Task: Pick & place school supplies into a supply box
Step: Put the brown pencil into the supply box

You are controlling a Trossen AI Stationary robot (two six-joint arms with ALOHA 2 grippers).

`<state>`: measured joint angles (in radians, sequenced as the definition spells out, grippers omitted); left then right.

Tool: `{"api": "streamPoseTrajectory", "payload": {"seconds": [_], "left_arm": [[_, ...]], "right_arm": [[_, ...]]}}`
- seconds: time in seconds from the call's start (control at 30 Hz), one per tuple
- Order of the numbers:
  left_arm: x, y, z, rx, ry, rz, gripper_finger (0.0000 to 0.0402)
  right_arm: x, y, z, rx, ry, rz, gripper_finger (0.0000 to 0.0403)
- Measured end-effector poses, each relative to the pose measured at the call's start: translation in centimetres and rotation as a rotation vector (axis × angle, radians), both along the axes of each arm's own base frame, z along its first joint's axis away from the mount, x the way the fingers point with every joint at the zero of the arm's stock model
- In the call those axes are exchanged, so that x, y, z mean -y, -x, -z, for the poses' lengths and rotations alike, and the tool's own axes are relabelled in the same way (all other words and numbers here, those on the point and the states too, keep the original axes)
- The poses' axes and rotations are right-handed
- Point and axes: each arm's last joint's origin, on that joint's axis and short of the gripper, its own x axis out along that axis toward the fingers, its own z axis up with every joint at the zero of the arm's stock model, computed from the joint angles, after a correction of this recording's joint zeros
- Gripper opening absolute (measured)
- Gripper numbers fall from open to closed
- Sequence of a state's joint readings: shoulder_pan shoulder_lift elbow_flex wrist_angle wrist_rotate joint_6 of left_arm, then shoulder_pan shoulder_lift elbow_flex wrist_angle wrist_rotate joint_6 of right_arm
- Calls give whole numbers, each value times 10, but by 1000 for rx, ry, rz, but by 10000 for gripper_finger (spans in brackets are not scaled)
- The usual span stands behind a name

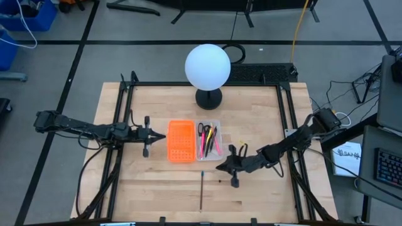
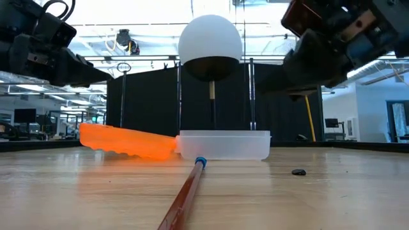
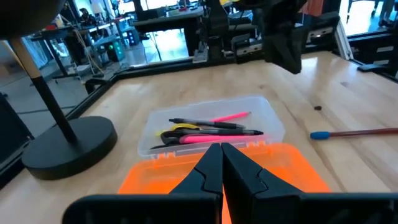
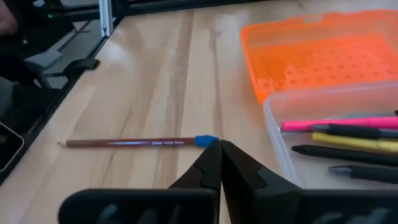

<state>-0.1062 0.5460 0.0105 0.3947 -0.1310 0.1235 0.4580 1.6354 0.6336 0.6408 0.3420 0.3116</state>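
The clear supply box [image 1: 208, 139] lies flat on the table and holds several pens in pink, yellow and black plus small scissors [image 1: 201, 130]; the pens [image 3: 211, 127] also show in the left wrist view. A brown pencil with a blue end [image 1: 201, 190] lies on the wood near the front edge. My right gripper [image 1: 219, 167] is shut and hovers above the table just right of the pencil's blue end [image 4: 206, 141]. My left gripper [image 1: 162, 134] is shut and hovers at the left edge of the orange perforated piece [image 1: 181, 140].
The orange piece [image 2: 128, 142] lies against the box's left side [image 2: 223, 144]. A lamp with a white globe [image 1: 207, 66] and a black round base [image 1: 208, 98] stands right behind the box. A small dark speck [image 2: 298, 171] lies on the wood near the pencil.
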Motion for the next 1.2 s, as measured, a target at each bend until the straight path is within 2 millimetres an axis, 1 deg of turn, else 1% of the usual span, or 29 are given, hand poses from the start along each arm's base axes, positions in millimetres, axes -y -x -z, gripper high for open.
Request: {"api": "streamPoseTrajectory", "payload": {"seconds": [0.13, 0.23, 0.43, 0.53, 0.6, 0.7, 0.8, 0.9, 1.03, 1.07, 1.13, 1.2], "left_arm": [[1, 0, 0, -4, 23, 26, 8], [2, 0, 0, -2, 80, 61, 8], [2, 0, 3, -28, 203, 42, 8], [2, 1, 6, -61, 240, 33, 8], [2, 2, 10, -111, 235, 29, 8], [2, 3, 17, -178, 256, 15, 8], [2, 4, 18, -197, 358, -14, 8], [1, 4, 18, -192, 436, -54, 8], [-2, 4, 18, -148, 492, -180, 8], [-3, 4, 18, -136, 514, -218, 8], [-4, 4, 18, -120, 563, -272, 8], [-3, 4, 18, -121, 600, -280, 8]], "right_arm": [[3, 9, 3, 27, 6, -10, 1], [4, 18, 7, 29, 62, -31, 1], [3, 35, 6, 116, 172, 68, 0], [0, 42, 5, 173, 197, 27, 0], [-1, 48, 7, 191, 215, -23, 0], [0, 58, 5, 229, 242, -46, 0], [9, 72, 5, 239, 263, -60, 0], [19, 91, 6, 255, 239, -113, 0], [37, 119, 10, 289, 213, -125, 0], [40, 123, 8, 318, 194, -117, 0], [43, 125, -4, 403, 135, -84, 0], [45, 127, -6, 399, 158, -71, 0]]}}
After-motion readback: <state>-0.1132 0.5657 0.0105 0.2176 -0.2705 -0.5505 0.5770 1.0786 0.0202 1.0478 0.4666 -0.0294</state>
